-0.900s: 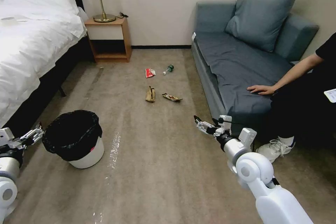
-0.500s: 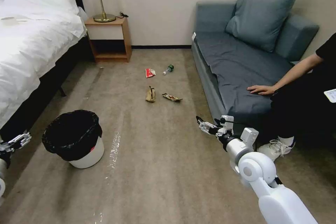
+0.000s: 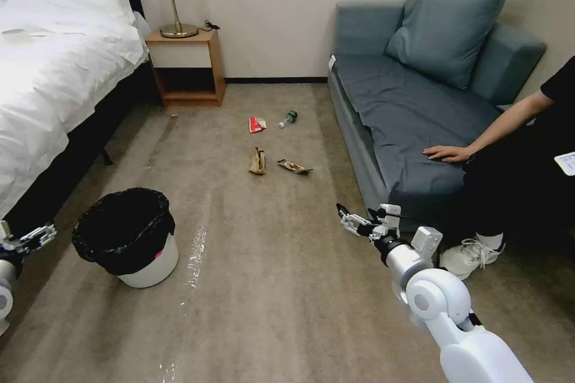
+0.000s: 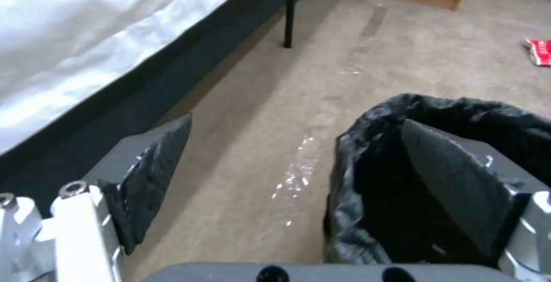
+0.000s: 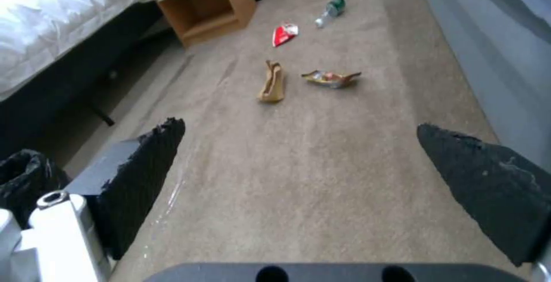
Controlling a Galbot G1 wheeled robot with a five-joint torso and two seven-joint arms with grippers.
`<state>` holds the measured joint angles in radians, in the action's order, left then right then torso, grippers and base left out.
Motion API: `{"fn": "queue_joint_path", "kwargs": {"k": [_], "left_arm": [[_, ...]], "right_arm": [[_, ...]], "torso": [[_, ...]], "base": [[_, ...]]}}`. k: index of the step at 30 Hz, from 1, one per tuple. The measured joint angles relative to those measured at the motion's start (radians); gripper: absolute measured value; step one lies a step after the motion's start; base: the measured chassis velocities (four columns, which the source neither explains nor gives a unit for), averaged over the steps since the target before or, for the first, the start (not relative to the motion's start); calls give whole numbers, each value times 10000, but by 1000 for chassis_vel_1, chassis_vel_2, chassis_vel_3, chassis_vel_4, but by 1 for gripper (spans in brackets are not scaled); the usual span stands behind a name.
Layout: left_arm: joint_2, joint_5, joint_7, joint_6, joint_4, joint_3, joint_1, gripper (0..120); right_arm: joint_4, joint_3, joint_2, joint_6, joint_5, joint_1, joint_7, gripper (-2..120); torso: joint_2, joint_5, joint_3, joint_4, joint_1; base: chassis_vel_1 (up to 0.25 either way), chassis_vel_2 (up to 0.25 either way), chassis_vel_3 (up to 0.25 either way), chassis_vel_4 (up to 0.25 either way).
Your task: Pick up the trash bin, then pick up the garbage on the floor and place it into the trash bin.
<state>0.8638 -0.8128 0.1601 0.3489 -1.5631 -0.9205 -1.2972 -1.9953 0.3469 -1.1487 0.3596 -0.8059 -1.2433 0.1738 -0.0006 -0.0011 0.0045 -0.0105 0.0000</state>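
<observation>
Left end effector (image 3: 37, 237) hangs wide open just beside the trash bin (image 3: 141, 263), not touching it, so the bin is not yet picked up and stands on the floor (image 3: 269, 287). Its black bag looks empty. All four pieces of garbage (image 3: 259, 161) lie far ahead. Right end effector (image 3: 350, 218) waits wide open, holding nothing.

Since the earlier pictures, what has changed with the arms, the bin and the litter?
The left gripper drew back from the trash bin toward the bed side, open, holding nothing. The right gripper sank slightly, also open. The bin and the four litter pieces kept their places on the floor.
</observation>
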Motion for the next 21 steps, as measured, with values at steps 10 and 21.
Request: {"fn": "queue_joint_path", "kwargs": {"k": [10,21], "left_arm": [[-378,177,-184,418,1157,1118,1437,98],[-982,589,-673,914,2575,2909,2744,98]], "right_arm": [[4,175,-104,-54,94,-146,1,100],[-110,176,-359,-194,290,-335,-33,100]], "torso": [[0,0,0,-1,1],[0,0,0,4,0]], "base": [[0,0,0,0],[0,0,0,0]]}}
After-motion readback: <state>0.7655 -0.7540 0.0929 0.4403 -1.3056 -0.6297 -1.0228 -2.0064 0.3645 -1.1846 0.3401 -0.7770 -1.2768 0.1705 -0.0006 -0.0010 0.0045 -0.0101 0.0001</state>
